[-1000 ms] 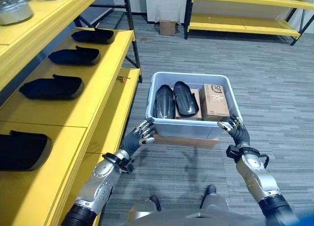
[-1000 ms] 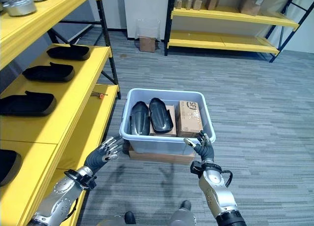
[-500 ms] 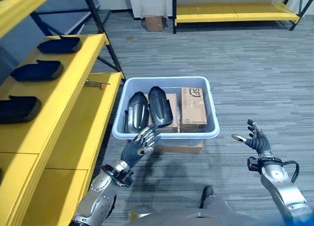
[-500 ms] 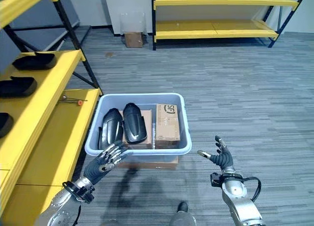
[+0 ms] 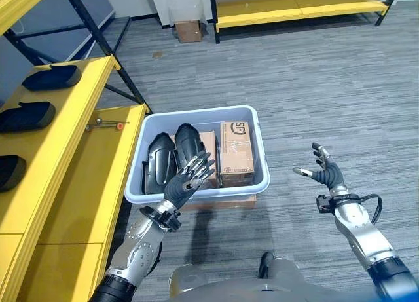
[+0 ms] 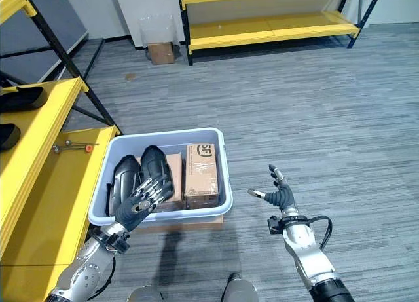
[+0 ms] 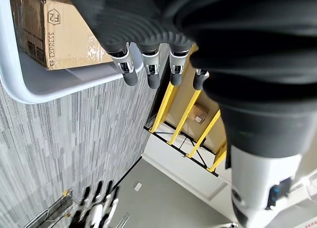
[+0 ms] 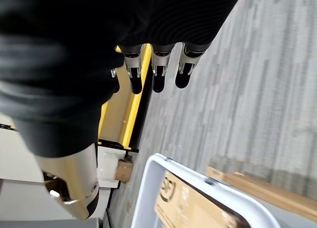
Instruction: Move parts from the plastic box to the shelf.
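A: Nearest, at seven o'clock, the left hand (image 5: 188, 179) hangs over the near rim of the plastic box (image 5: 256, 137), fingers straight and fanned, holding nothing. At four o'clock the right hand (image 5: 323, 173) is over bare carpet, well apart from the box, also spread wide and empty.

B: And the parts?

A: Two black parts (image 5: 171, 153) lie side by side in the box's left half, just past the left fingertips; two cardboard cartons (image 5: 235, 154) fill the right half. Three more black parts (image 5: 26, 116) already sit on the yellow shelf (image 5: 77, 159) at nine to ten o'clock.

B: What could go wrong?

A: My guess: the box rests on a flat carton (image 5: 222, 202), so a push on the rim while reaching in could slide or tip it. The parts look smooth and curved; a one-handed grab may slip, or drag the neighbouring part along.
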